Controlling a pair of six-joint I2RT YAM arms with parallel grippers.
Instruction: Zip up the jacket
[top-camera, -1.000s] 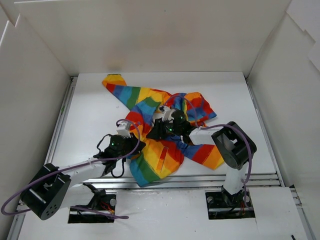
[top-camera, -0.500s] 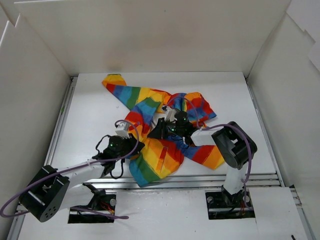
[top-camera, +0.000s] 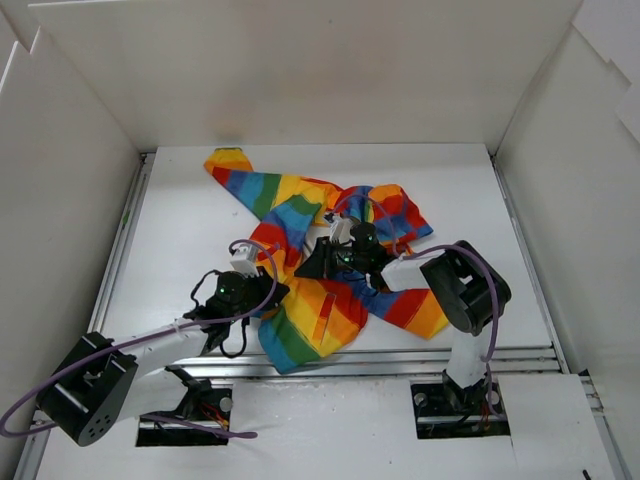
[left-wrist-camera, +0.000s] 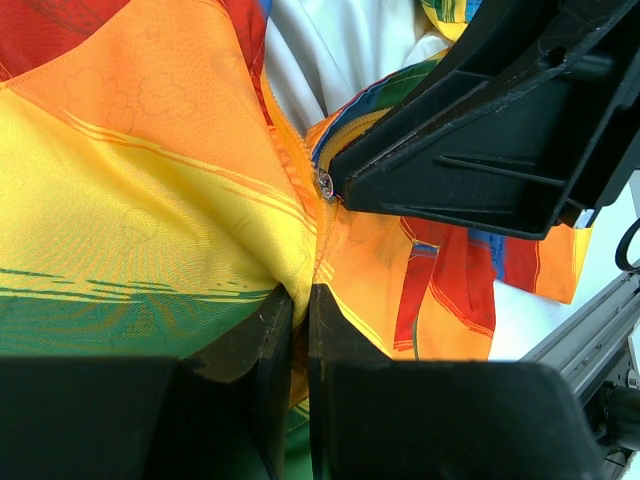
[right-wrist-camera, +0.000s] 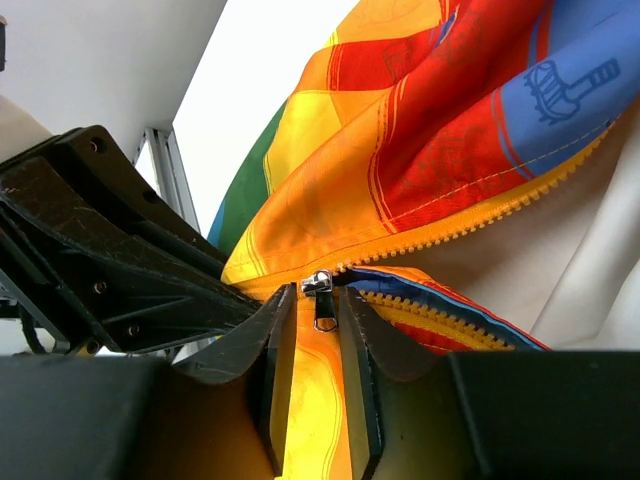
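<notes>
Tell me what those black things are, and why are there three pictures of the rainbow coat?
Those are two robot arms bolted to a white table. One picture looks down from above. The other two come from little cameras on each arm's wrist, so you see that arm's own black fingers up close. On the table lies a crumpled rainbow-striped jacket with its zipper partly open. The left gripper pinches the yellow cloth just below the zipper pull, probably to hold the jacket steady. The right gripper has one finger on each side of that small metal pull. They are not squeezing it yet.
</notes>
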